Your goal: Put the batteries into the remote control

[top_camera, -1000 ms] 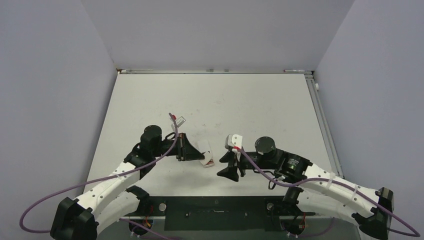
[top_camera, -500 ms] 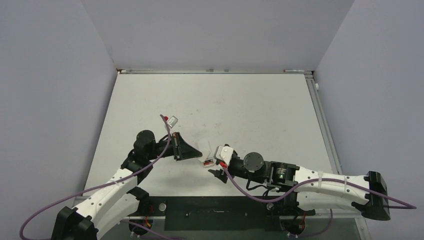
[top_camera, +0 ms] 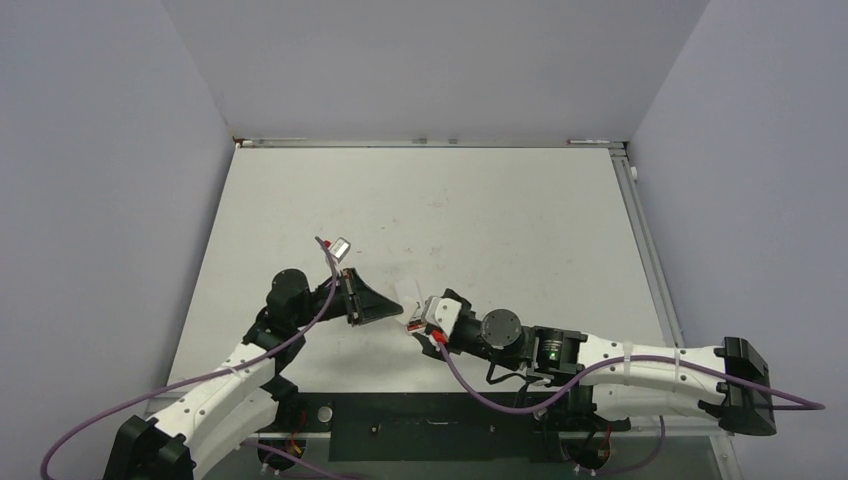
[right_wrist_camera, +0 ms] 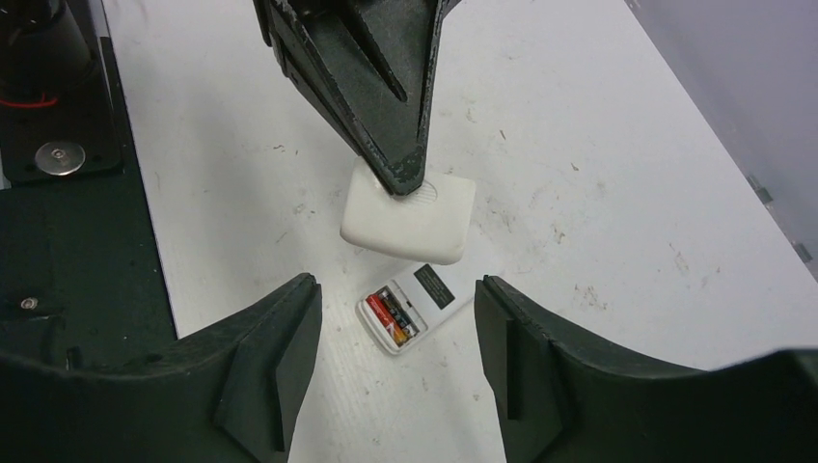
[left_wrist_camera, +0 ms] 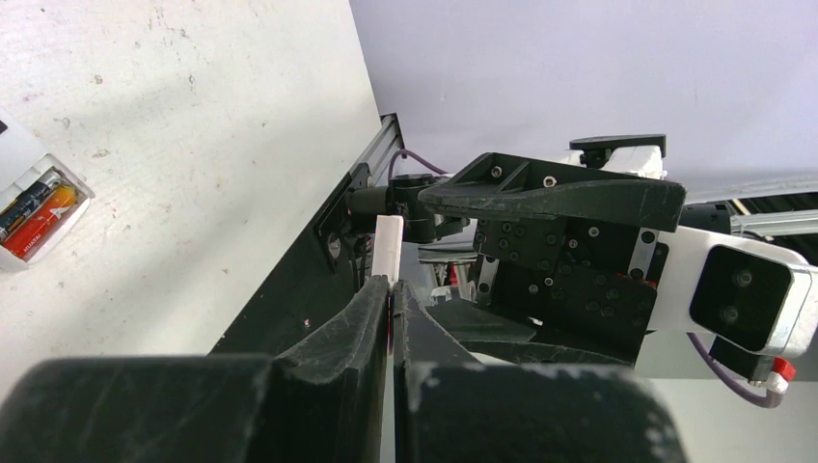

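My left gripper (right_wrist_camera: 404, 180) is clenched on a thin white battery cover (right_wrist_camera: 410, 220), holding it over the table (right_wrist_camera: 627, 193). The remote control (right_wrist_camera: 424, 301) lies back-up on the table just beside the cover. Two batteries (right_wrist_camera: 393, 316), one reddish and one dark, sit side by side in its recess. My right gripper (right_wrist_camera: 395, 291) hangs over the remote, fingers spread and grasping nothing. The cover doesn't touch the remote.

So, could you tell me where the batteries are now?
In the right wrist view, the batteries lie side by side in the remote control's open recess, on the table ahead of the open right tool.
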`<state>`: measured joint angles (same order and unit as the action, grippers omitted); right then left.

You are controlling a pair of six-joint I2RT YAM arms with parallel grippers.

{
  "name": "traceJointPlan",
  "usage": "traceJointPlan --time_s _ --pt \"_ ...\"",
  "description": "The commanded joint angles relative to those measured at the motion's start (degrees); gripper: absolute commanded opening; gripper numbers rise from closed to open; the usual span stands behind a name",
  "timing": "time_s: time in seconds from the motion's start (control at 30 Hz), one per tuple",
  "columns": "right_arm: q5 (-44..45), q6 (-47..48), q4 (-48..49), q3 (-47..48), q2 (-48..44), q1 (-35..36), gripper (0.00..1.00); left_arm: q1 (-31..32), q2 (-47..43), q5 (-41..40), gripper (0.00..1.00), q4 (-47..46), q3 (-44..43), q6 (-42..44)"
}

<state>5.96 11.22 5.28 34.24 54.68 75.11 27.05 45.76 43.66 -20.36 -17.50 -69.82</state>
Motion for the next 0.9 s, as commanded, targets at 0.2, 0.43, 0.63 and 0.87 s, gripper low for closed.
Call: traceJointPlan --time_s 0.2,0.43,0.63,0.87 --pt "1.2 2.1 9.9 -2.0 2.1 0.5 0.59 -0.3 -3.0 -2.8 0.0 -6.0 2.5 -5.1" --pt "0.3 1.9 12.6 -2.2 3.2 0.6 0.6 -0.3 -3.2 -2.8 0.0 -7.0 2.8 -6.2" --pt "1.0 2.0 14.6 -2.4 4.1 0.5 0.6 -0.3 -3.8 -2.6 0.0 -7.7 3.2 -7.1" --pt "1.2 2.1 15.9 -2.1 5.0 0.5 0.6 -0.3 -4.3 -2.6 0.0 -8.0 3.3 -7.6"
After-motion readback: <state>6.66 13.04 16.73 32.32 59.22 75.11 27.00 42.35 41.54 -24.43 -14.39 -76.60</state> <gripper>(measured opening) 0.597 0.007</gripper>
